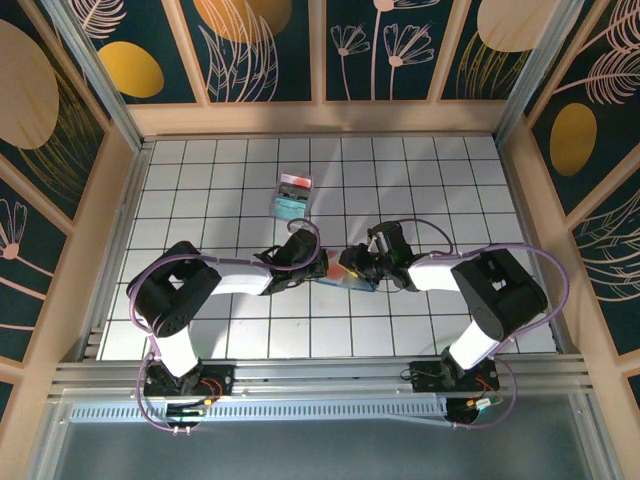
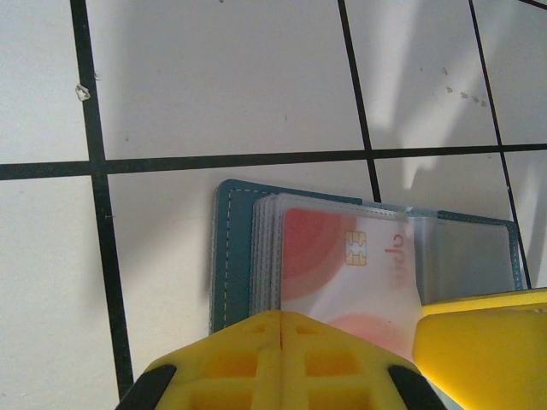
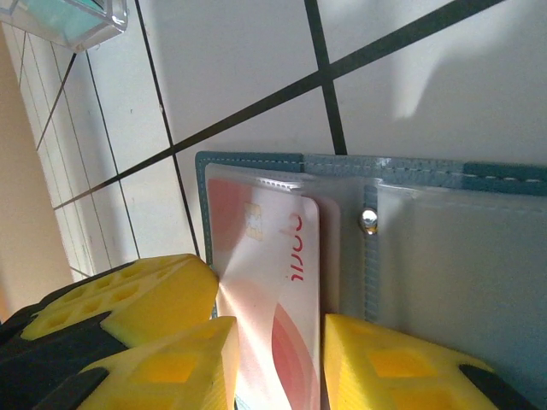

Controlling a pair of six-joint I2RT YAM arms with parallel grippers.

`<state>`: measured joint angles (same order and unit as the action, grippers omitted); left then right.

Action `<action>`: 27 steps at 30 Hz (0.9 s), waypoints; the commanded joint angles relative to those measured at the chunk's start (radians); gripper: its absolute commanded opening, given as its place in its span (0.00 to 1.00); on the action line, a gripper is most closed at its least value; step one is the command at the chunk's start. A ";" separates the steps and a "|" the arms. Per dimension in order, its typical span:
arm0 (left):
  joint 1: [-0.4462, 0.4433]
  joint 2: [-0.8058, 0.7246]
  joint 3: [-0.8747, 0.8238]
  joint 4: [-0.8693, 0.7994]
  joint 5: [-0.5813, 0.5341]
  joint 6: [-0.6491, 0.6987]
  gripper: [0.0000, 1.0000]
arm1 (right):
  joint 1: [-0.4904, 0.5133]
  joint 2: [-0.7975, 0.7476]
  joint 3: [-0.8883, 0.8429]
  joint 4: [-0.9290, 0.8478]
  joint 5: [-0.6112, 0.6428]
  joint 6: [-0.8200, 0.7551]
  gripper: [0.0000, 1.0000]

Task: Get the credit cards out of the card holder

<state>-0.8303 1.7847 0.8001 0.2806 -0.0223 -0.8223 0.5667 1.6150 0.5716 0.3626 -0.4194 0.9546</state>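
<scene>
Both arms reach inward, wrists tipped down. The left claw, tips pressed together, rests on the flat slate-blue stitched card holder spread just ahead. The right claw stands apart, with the thin salmon-and-white plastic credit card between its tips; I cannot tell whether it grips.

Arms: left arm and right arm, white tubular links between bulky, rounded black joint housings.
Cables: purple cables loop loosely along each arm, from base to wrist.
Bases: black mounts with small orange-red parts.
Left gripper: bright yellow fingers with moulded square recesses and black backing.
Right gripper: the same yellow waffle-patterned fingers on black.
</scene>
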 commanded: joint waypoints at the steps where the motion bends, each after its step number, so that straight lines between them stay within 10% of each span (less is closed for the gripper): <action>1: -0.002 0.018 -0.022 -0.066 0.031 -0.015 0.05 | 0.011 0.016 -0.011 0.071 -0.013 0.011 0.31; 11: -0.004 0.015 -0.026 -0.068 0.037 -0.018 0.05 | -0.009 -0.016 -0.079 0.375 -0.123 0.036 0.21; 27: -0.004 0.010 -0.018 -0.096 0.016 -0.021 0.12 | -0.014 0.066 -0.056 0.377 -0.189 0.043 0.16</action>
<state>-0.8295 1.7844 0.7967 0.2794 -0.0319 -0.8326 0.5495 1.6806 0.4946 0.6598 -0.5522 0.9939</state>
